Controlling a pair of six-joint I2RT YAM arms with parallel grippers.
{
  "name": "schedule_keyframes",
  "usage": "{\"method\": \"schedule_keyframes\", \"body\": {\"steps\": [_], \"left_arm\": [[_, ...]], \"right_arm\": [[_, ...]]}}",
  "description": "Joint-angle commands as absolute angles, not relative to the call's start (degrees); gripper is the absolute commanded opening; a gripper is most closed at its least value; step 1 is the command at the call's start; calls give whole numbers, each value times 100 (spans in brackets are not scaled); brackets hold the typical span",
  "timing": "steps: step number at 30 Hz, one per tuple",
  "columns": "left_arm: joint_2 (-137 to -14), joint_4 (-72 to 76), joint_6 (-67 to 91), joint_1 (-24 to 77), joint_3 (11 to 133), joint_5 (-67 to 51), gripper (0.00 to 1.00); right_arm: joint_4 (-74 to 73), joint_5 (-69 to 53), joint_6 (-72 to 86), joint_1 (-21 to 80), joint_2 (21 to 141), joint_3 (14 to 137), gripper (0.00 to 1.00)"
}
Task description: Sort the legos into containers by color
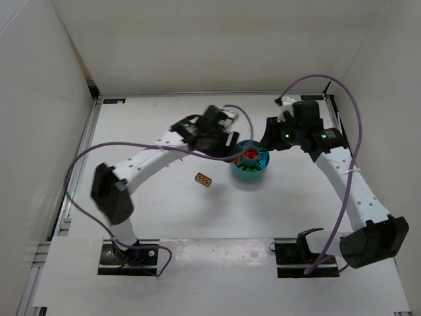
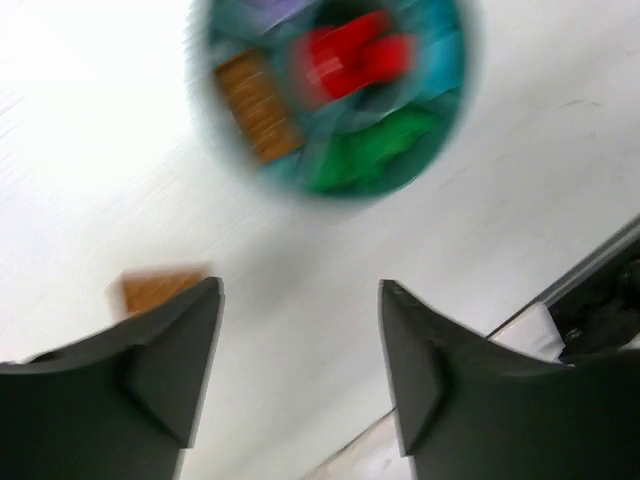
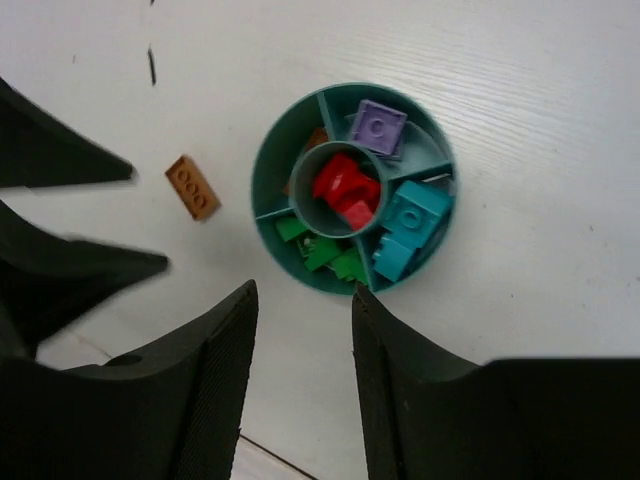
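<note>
1. Right gripper (image 3: 303, 290): the two dark fingers stand apart with nothing between them, only bare table (image 3: 520, 120) showing in the gap.
2. Bowl (image 3: 260, 190): the round teal bowl sits upright on the table just beyond the right fingertips, its near wall in line with the gap and outside it.
3. Bowl contents, right wrist view: red bricks (image 3: 345, 185) in the central cup (image 3: 296, 195); purple brick (image 3: 378, 127) in the far compartment; teal bricks (image 3: 410, 225) in the right-hand compartment; green bricks (image 3: 325, 250) in the near compartment. An orange piece shows in the compartment on the left, mostly hidden by the cup.
4. Loose orange brick (image 3: 192, 186): it lies flat on the table to the left of the bowl, apart from it and clear of both right fingers.
5. Left gripper (image 2: 300, 290): jaws apart and empty. The view is blurred. The bowl lies well ahead of the fingertips, and the loose orange brick sits just beside the left-hand finger, outside the gap.
6. Top view: the grippers flank the bowl, left on its left, right on its right.
</note>
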State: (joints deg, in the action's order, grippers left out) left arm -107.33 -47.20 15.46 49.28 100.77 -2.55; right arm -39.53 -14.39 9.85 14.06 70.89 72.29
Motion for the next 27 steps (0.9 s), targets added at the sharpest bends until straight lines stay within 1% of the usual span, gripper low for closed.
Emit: {"method": "schedule_keyframes", "body": {"steps": [1, 2, 3, 4, 5, 6, 7, 8, 9, 10, 11, 12, 13, 14, 16, 17, 19, 22, 24, 27], "left_arm": [[-9152, -4413, 2188, 4229, 9012, -28, 80], [-8506, -4430, 2458, 4010, 8191, 156, 85], [-8308, -4656, 2574, 3947, 7974, 402, 100], [-8123, -4789, 2645, 3903, 7615, 526, 100], [-7599, -5086, 2863, 3789, 7472, 988, 100], [-7411, -5237, 3118, 3727, 7062, 1124, 100], [-7218, -5491, 3207, 3700, 6918, 1238, 100], [-6607, -5676, 3399, 3578, 6778, 1439, 100], [-6401, -5747, 3619, 3551, 6385, 1511, 100], [-6198, -5913, 3786, 3533, 6250, 1573, 100], [-5622, -5985, 3858, 3420, 6119, 1617, 100], [-5468, -6038, 4154, 3384, 5787, 1626, 100], [-5014, -6125, 4218, 3340, 5679, 1635, 100], [-4888, -6169, 4314, 3305, 5495, 1617, 100], [-4538, -6275, 4551, 3314, 5292, 1547, 100], [-4457, -6293, 4579, 3313, 5213, 1521, 100], [-4308, -6389, 4667, 3313, 5142, 1494, 100], [-4237, -6644, 4702, 3314, 5177, 1485, 100], [-4245, -6767, 4702, 3313, 5203, 1520, 100], [-4201, -6776, 4632, 3313, 5177, 1529, 100]], "right_arm": [[-4052, -739, 256, 2169, 7233, 7655, 48], [-4034, -773, 98, 2319, 7390, 7681, 48], [-4034, -826, 53, 2694, 7461, 7795, 49], [-3991, -974, -130, 2803, 7749, 7822, 49], [-3999, -1167, -167, 3021, 7891, 7883, 49], [-3982, -1273, -193, 3119, 7997, 7927, 50], [-3947, -1396, -272, 3303, 8198, 8041, 50], [-3833, -1702, -307, 3487, 8392, 8068, 50], [-3736, -1783, -377, 3594, 8498, 8112, 50], [-3666, -1871, -535, 3934, 8699, 8130, 52], [-3561, -1872, -693, 4077, 8919, 8173, 52], [-3542, -1863, -816, 4183, 9156, 8209, 52], [-3542, -1846, -878, 4436, 9306, 8305, 53], [-3542, -1863, -914, 4491, 9717, 8427, 55], [-3481, -1776, -914, 4631, 9983, 8655, 58], [-3472, -1732, -897, 4667, 10332, 8709, 58], [-3323, -1696, -862, 4667, 10537, 8841, 64], [-3322, -1600, -923, 4719, 11064, 9069, 64], [-3287, -1259, -967, 4815, 11284, 9166, 74], [-3209, -959, -950, 4878, 11530, 9246, 74]]}}
